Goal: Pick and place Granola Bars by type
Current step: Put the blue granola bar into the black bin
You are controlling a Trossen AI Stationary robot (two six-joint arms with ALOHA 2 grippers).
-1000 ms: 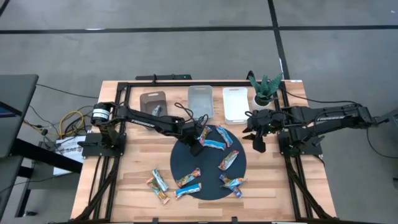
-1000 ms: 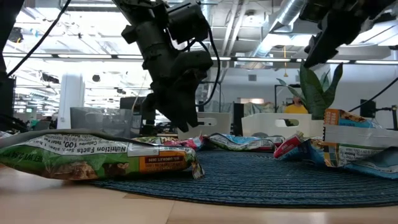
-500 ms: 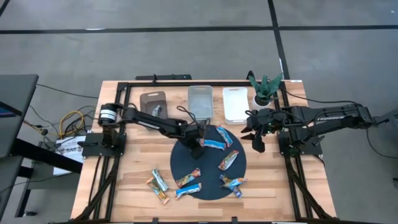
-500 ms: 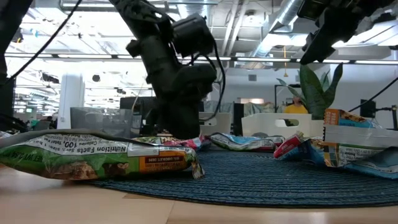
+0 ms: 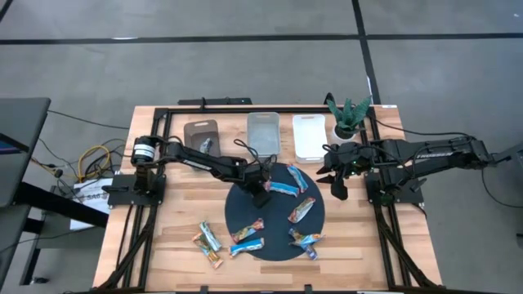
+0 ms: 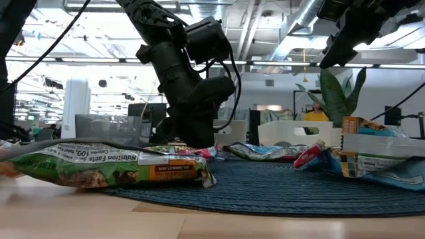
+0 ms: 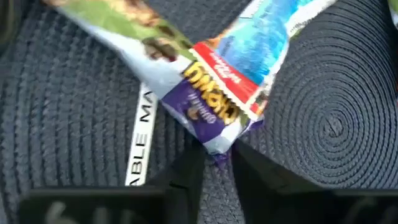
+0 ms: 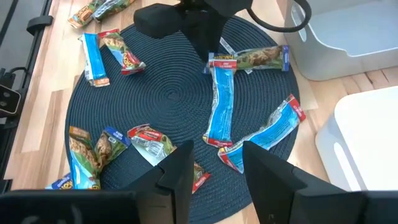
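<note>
Over the last second the left gripper (image 5: 261,194) has sunk over the mat's upper middle until it sits right down on the round dark mat (image 5: 245,214), at the tip of the blue-and-purple granola bar (image 7: 217,99) lying there. In the left wrist view its jaws stand a little apart, the bar's crimped end poking into the gap between them, so nothing is gripped yet (a pinch looks like the next thing due, though that is only my reading). The other granola bars (image 5: 301,209) are where they were: several spread over the mat, a few on the wooden worktop (image 5: 172,220) off its lower-left edge. The three trays (image 5: 263,131) along the far edge appear empty but for a bar in the dark left one, so sorting has barely begun. The right gripper (image 5: 337,186) waits off the mat's right side, jaws released, holding nothing.
</note>
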